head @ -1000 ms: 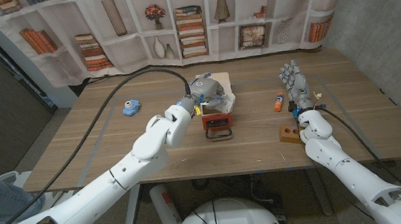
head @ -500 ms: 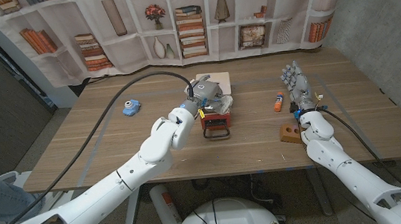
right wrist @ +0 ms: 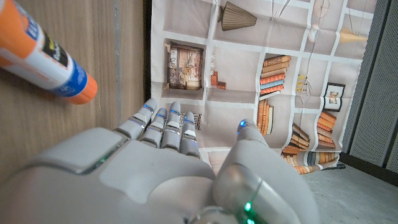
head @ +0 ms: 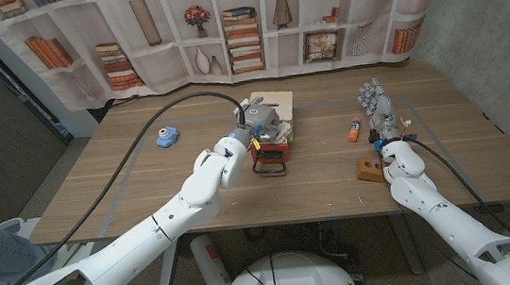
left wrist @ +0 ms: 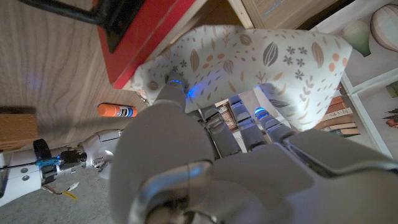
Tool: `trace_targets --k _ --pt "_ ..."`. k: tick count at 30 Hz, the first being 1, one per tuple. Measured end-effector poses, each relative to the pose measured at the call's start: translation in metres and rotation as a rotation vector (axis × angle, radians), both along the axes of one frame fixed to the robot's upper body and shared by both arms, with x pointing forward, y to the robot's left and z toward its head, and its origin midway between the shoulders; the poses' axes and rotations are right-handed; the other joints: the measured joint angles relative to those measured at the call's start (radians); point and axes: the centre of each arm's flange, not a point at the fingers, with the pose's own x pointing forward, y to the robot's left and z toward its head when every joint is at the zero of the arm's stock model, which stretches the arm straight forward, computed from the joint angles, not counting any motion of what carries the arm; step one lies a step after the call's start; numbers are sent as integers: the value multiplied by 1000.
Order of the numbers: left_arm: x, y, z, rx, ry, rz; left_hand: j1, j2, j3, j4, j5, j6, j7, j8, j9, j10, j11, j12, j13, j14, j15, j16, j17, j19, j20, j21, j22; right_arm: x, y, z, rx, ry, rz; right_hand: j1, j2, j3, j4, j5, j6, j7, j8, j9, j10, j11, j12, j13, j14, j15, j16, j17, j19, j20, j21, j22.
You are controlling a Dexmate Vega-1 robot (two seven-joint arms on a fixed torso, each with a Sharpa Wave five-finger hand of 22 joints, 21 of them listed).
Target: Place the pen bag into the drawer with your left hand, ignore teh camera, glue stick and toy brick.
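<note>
The pen bag, white cloth printed with leaves, is gripped by my left hand and hangs right over the open drawer. The drawer has a red front with a black handle and belongs to a small wooden box. In the head view the hand hides most of the bag. The left wrist view shows the bag's edge against the red drawer front. My right hand is held level at the table's right with fingers apart and holds nothing.
An orange glue stick lies just left of the right hand, with a brown toy brick nearer the front edge. A blue toy camera sits at mid-left. A black cable arcs over the table to my left wrist.
My left hand has moved slightly back and left with the pen bag, so less of the bag shows beside it. The right hand has stayed still.
</note>
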Motion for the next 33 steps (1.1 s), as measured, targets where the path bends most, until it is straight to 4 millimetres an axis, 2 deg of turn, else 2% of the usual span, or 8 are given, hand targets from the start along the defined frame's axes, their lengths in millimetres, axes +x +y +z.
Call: trace_targets --k 5,8,11,17,23,28,33 --pt "3 -1 0 0 7 2 -4 -4 -4 4 0 0 0 -1 -2 -4 4 -4 0 -1 1 0 0 -1 -1 0 0 1 0 0 -1 1 2 0 0 0 0 0 0 0 0 0 0 0 0 0 0 0 0 0 0 0 0 0" --pt "6 -2 -2 -6 27 -1 -11 -11 -7 7 0 -10 -9 -2 -3 -20 4 -10 -4 -7 1 -2 0 -5 -5 0 0 3 -1 -1 0 7 -1 0 0 0 0 0 0 0 0 0 0 0 0 0 0 0 0 0 0 0 0 0" --pt "7 -4 -2 -3 27 -1 -27 -27 -19 19 5 -44 -4 -23 -4 -54 4 -16 -9 -24 3 -8 2 -19 0 0 0 3 0 -1 -1 6 2 0 0 0 0 0 0 0 0 0 0 0 0 0 0 0 0 0 0 0 0 0" --pt "10 -4 -4 -2 77 3 -90 -47 -45 55 29 -158 5 -90 -9 -170 7 -23 -15 -78 5 -16 3 -55 18 -4 0 5 -1 -3 2 13 1 0 0 0 0 0 0 0 0 0 0 0 0 0 0 0 0 0 0 0 0 0" --pt "10 -4 -5 6 122 -1 -152 -69 -76 85 44 -239 2 -136 -6 -264 12 -23 -11 -112 6 -17 4 -88 31 -4 0 6 -1 -4 4 14 2 0 0 0 0 0 2 -2 0 0 0 0 0 0 0 0 0 0 0 0 0 0" --pt "8 -5 -5 12 156 -9 -181 -78 -88 97 51 -266 -5 -152 -6 -290 18 -23 -11 -129 7 -13 10 -95 38 -4 5 5 -1 -6 5 16 2 0 0 0 0 0 4 -4 0 0 0 0 0 0 0 0 0 0 0 0 0 0" --pt "4 -6 -4 18 167 -16 -193 -78 -91 106 51 -272 1 -156 -2 -299 27 -23 -11 -136 4 -13 10 -101 42 -4 5 3 0 -7 4 13 4 0 0 -4 -4 0 4 -4 0 0 0 0 0 0 0 0 0 0 0 0 0 0"
